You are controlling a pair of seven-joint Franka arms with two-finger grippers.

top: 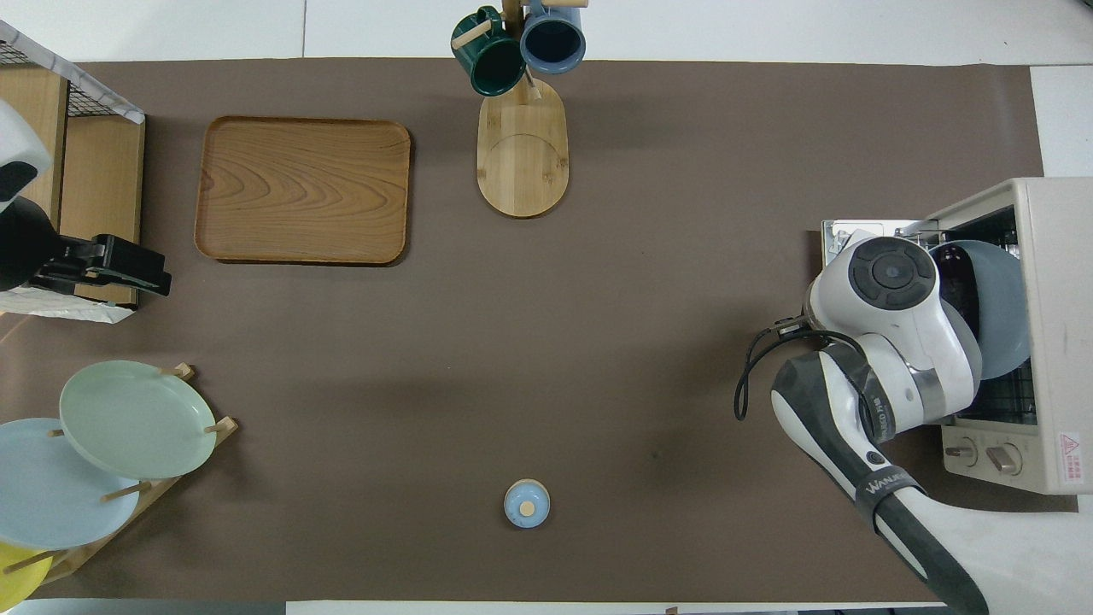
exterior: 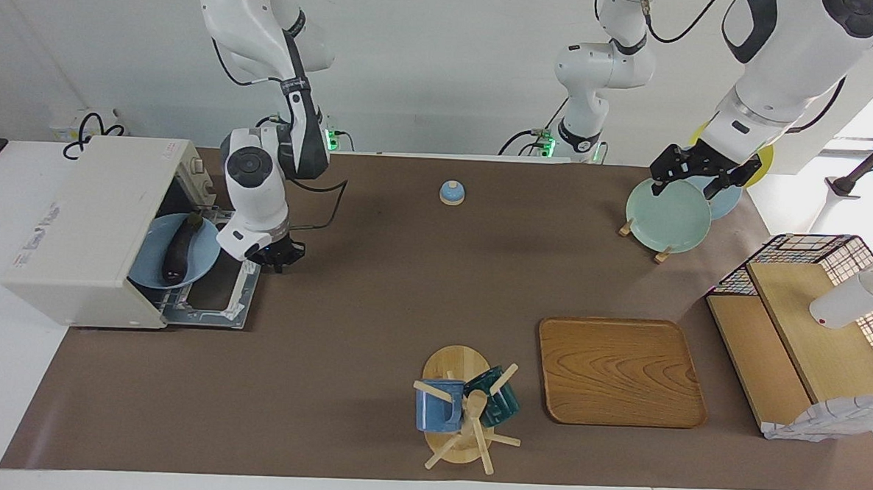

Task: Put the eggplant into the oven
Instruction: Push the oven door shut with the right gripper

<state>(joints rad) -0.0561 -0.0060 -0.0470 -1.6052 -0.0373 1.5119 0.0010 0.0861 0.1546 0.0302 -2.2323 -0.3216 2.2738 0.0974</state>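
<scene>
Eggplant (exterior: 180, 250) on blue plate (exterior: 207, 261) in oven (exterior: 91, 230); right gripper (exterior: 280, 255) w/ unreadable fingers over door; left gripper (exterior: 694, 175) waits, spread.

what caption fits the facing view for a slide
Eggplant on a blue plate in the open oven, right gripper at its door, left gripper near the plate rack.

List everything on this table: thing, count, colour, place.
oven: 1, cream, door down, right arm's end.
plate: 1, blue, in oven.
eggplant: 1, dark purple, on that plate.
bell: 1, blue, mid-table near robots.
tray: 1, wooden.
mug tree: 1, wooden, with a blue and a green mug.
plate rack: green, blue, yellow plates, left arm's end.
shelf: 1, wooden, wire-backed.
right gripper: over oven door.
left gripper: near plate rack.
</scene>
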